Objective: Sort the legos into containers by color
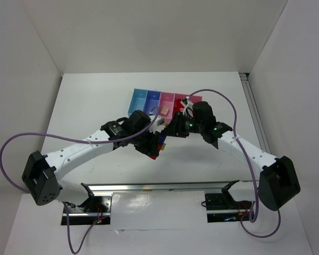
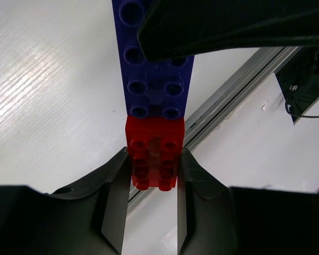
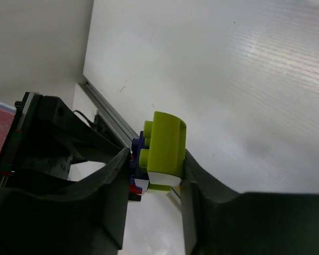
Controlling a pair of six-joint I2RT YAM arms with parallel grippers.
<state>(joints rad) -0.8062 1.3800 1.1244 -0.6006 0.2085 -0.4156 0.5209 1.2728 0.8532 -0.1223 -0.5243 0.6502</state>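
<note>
A joined stack of legos (image 1: 158,146) hangs above the table in front of the containers. My left gripper (image 2: 154,159) is shut on the stack's red brick (image 2: 154,151), and a purple-blue brick (image 2: 155,85) continues beyond it. My right gripper (image 3: 155,159) is shut across the other end, one finger on the yellow-green brick (image 3: 169,141) and the other against the purple-blue brick (image 3: 138,147) behind it. A whitish glare lies on the end of the yellow-green brick. The containers stand at the back: light blue (image 1: 136,101), darker blue (image 1: 151,101), pink (image 1: 167,102) and a wider pink one (image 1: 182,100).
A small yellowish piece (image 1: 164,110) lies in the pink bin. A metal rail (image 1: 159,187) runs along the near table edge between the arm bases. Purple cables (image 1: 231,109) loop over both arms. White walls close in the table on three sides.
</note>
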